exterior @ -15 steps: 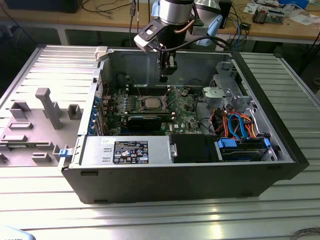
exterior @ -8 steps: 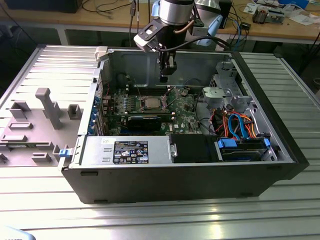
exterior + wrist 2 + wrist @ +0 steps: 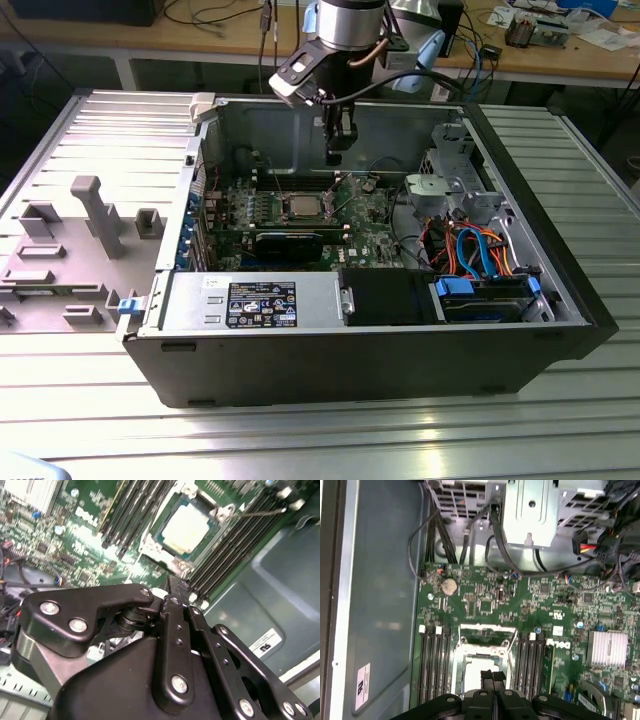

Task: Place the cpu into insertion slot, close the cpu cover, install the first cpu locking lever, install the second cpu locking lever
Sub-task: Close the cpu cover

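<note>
One hand (image 3: 492, 675), fingers pressed together and gripping nothing, hovers above the cpu (image 3: 186, 528) seated in the insertion slot (image 3: 150, 547).

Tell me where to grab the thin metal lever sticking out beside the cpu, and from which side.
Grip the lever near its free end, the tip reaching out over the memory slots, away from the cpu. It is a thin bare rod slanting up from the socket, so probably come from above, jaws closing across its thickness.
</note>
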`<move>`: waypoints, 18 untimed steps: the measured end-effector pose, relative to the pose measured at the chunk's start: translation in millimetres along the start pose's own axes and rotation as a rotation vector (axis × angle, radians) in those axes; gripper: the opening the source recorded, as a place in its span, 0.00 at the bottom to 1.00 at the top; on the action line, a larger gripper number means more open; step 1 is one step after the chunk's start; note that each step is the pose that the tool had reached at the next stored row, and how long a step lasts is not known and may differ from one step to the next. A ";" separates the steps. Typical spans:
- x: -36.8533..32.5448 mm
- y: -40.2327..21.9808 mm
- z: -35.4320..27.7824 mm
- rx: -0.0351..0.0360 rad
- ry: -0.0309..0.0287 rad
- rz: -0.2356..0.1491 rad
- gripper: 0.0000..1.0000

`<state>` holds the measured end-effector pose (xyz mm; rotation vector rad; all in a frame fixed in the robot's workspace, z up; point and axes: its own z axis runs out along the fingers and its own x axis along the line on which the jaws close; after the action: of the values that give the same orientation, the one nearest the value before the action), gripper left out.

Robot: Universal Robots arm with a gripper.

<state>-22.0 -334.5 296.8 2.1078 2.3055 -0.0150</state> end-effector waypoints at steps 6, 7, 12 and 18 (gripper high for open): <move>0.0 0.0 0.0 -0.0042 -0.0006 0.013 0.11; 0.0 0.0 0.2 -0.0038 -0.0008 0.029 0.11; 0.0 0.0 0.6 -0.0033 -0.0006 0.058 0.11; -0.2 2.0 1.7 -0.0033 -0.0023 0.058 0.11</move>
<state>-20.0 -334.5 295.1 2.1706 2.2408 -0.0128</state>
